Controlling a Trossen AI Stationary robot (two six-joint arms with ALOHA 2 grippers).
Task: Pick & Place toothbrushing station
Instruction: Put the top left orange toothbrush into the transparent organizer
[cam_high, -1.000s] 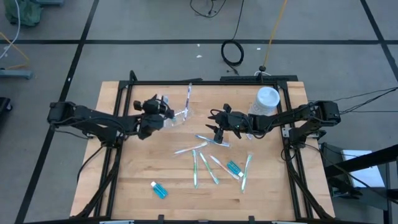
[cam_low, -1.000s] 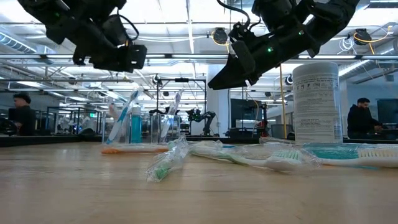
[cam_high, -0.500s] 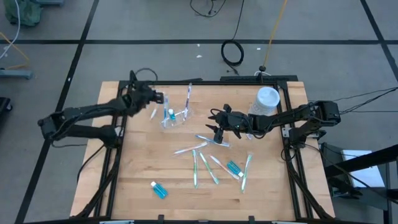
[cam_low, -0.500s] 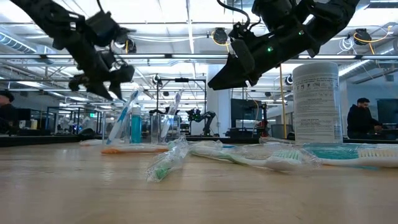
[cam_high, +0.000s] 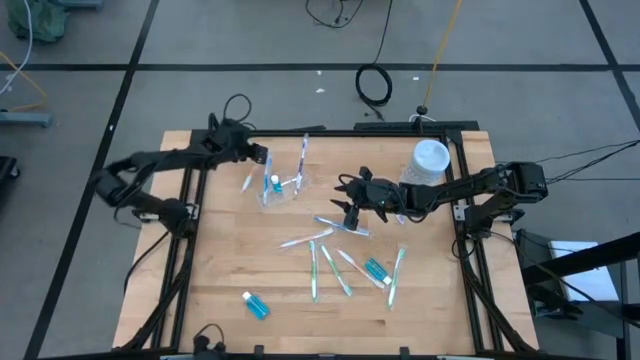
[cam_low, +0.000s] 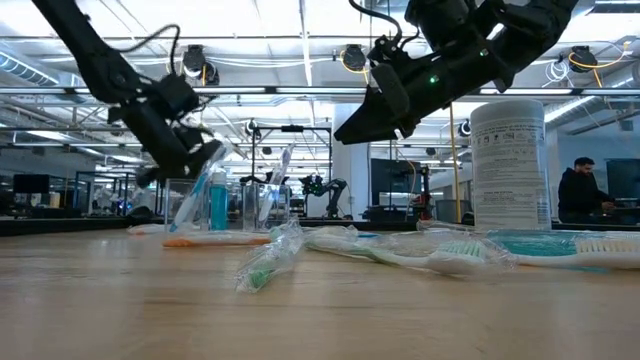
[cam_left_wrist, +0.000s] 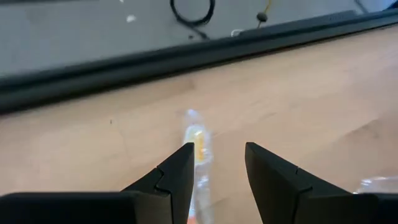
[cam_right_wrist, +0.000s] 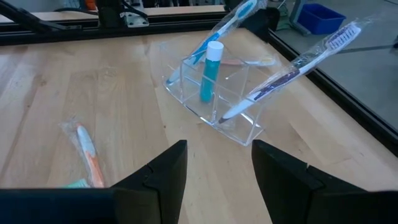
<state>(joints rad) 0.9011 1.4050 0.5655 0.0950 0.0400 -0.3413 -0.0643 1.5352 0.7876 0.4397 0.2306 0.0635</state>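
A clear plastic holder (cam_high: 284, 186) stands on the table at the far middle. In it are a teal tube with a white cap (cam_right_wrist: 210, 70) and two wrapped toothbrushes (cam_right_wrist: 292, 70) that lean out over its rim. My left gripper (cam_high: 260, 156) is open and empty, to the far left of the holder. A wrapped orange toothbrush (cam_left_wrist: 198, 148) lies on the table just past its fingers. My right gripper (cam_high: 344, 200) is open and empty, hovering to the right of the holder (cam_right_wrist: 214, 102). Several wrapped toothbrushes (cam_high: 330, 262) and two teal tubes (cam_high: 375, 269) lie loose on the table.
A tall white lidded container (cam_high: 430, 160) stands at the far right, beside my right arm. One teal tube (cam_high: 256, 305) lies alone near the front left. The table's black frame rail (cam_left_wrist: 186, 59) runs along the far edge. People show in the room beyond (cam_low: 582, 190).
My left gripper has come lower. The teal tube now shows upright in the holder. My right gripper has kept still.
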